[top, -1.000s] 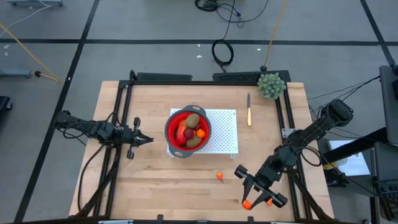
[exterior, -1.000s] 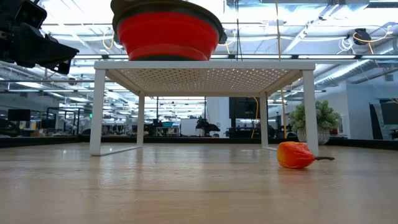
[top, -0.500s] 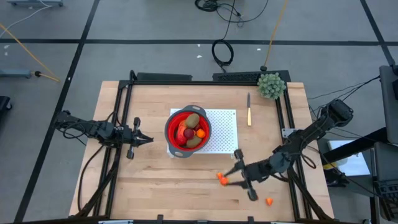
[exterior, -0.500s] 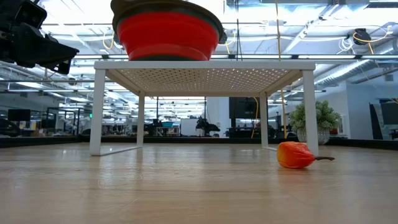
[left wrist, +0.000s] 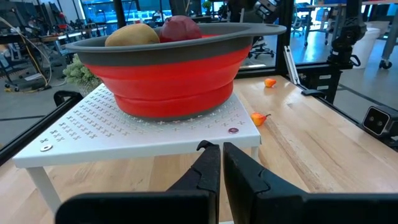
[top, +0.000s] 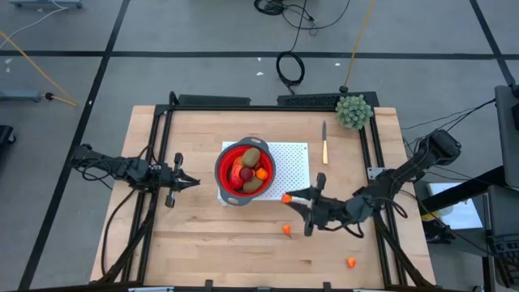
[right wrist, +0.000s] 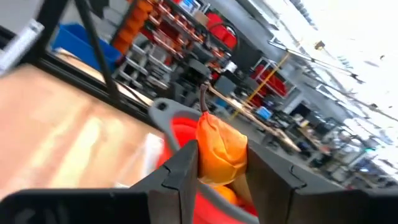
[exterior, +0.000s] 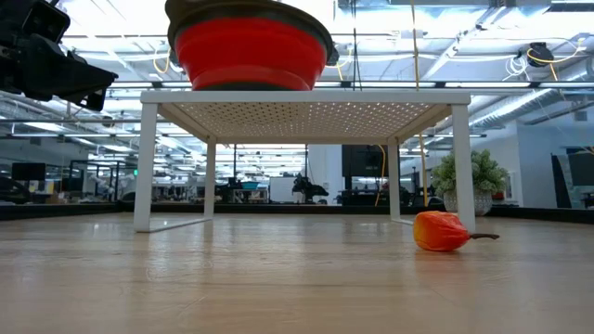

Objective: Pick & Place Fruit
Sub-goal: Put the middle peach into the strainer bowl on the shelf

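Fruit, small toy pieces, is what you are sorting. In the high view you can count three tiny orange bits outside the bowl: one (top: 285, 197) pinched in the right gripper (top: 290, 198) just off the white perforated stand's (top: 293, 169) 5 o'clock corner, one (top: 286, 230) on the pale wooden table (top: 203, 243) at 6 o'clock of that, and one (top: 350, 262) toward the table's 5 o'clock edge. The round red collapsible bowl (top: 224, 168) with a grey rim sits on the stand and holds two brown kiwi-like ovals (top: 253, 156), a dark red ball (top: 246, 172), an orange bit and a red-orange piece. At the table's 1 o'clock you see one green bushy ball (top: 354, 111) and one slim wooden-handled knife (top: 324, 147). The left gripper (top: 190, 182) waits at 9 o'clock of the bowl, fingers pressed together. Grey floor with cables surrounds the table.

In the low view, one orange piece (exterior: 441, 231) lies on the table beside the stand's leg, a bright workshop behind.

In the left wrist view, the bowl stands just ahead.

In the right wrist view, the fingers (right wrist: 180, 169) clamp a wrinkled orange stemmed piece.
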